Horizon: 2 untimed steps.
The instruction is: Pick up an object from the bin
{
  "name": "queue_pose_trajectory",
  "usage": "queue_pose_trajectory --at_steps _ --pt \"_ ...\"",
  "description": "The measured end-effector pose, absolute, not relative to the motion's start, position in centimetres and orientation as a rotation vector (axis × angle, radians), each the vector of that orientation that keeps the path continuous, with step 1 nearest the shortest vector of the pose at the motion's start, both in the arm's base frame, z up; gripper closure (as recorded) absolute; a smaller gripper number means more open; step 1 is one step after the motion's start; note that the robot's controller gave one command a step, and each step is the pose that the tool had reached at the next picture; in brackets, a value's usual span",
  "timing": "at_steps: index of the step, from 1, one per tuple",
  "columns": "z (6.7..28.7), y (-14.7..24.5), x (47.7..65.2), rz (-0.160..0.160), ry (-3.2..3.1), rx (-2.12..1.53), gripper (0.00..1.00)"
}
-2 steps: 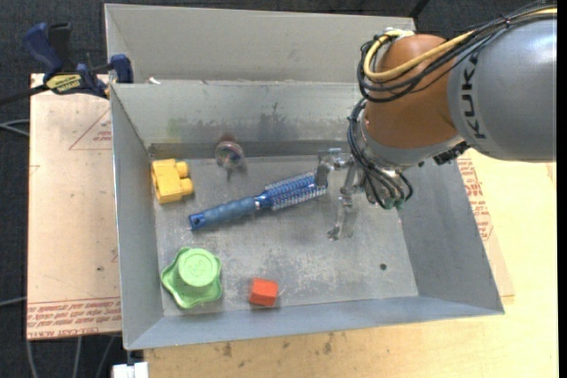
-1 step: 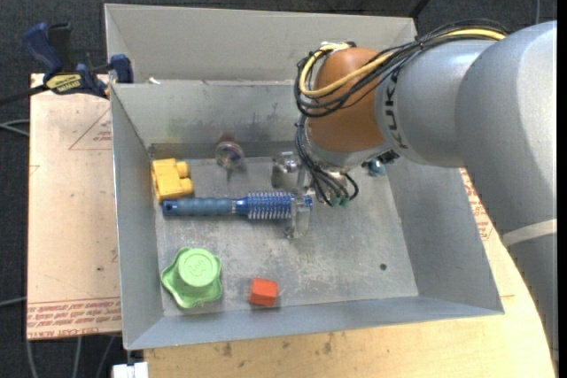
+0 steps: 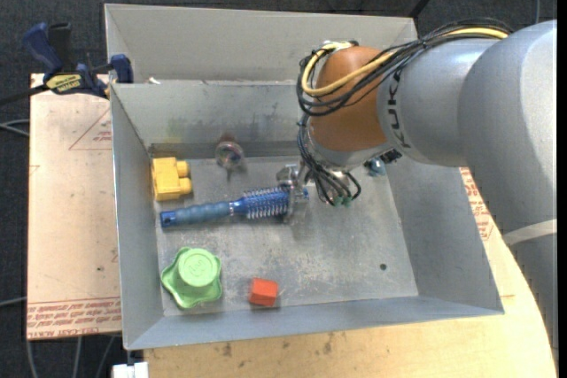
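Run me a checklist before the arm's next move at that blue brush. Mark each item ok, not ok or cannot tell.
1. Gripper over a target: ok, it is at the bristle end of the blue brush.
2. Grip on the brush: cannot tell.
3. Brush lying free: ok, flat on the floor, with the yellow block and the green lid both apart from it.
4. Red block out of the way: ok, near the front wall.
5. Small grey thing clear: ok, by the back wall.
6. Room to the bin walls: ok, the gripper is mid-floor.
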State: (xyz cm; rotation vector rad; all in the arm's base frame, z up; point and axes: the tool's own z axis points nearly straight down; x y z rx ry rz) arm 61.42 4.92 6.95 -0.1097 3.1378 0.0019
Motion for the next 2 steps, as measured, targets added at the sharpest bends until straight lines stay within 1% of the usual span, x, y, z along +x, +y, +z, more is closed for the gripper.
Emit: queue_pose_trajectory --at_steps 1,2 --pt "21.9 3.5 62.0 -0.001 3.12 -0.262 1.0" --pt "26.6 4.2 58.8 -0.001 2.952 -1.062 1.0"
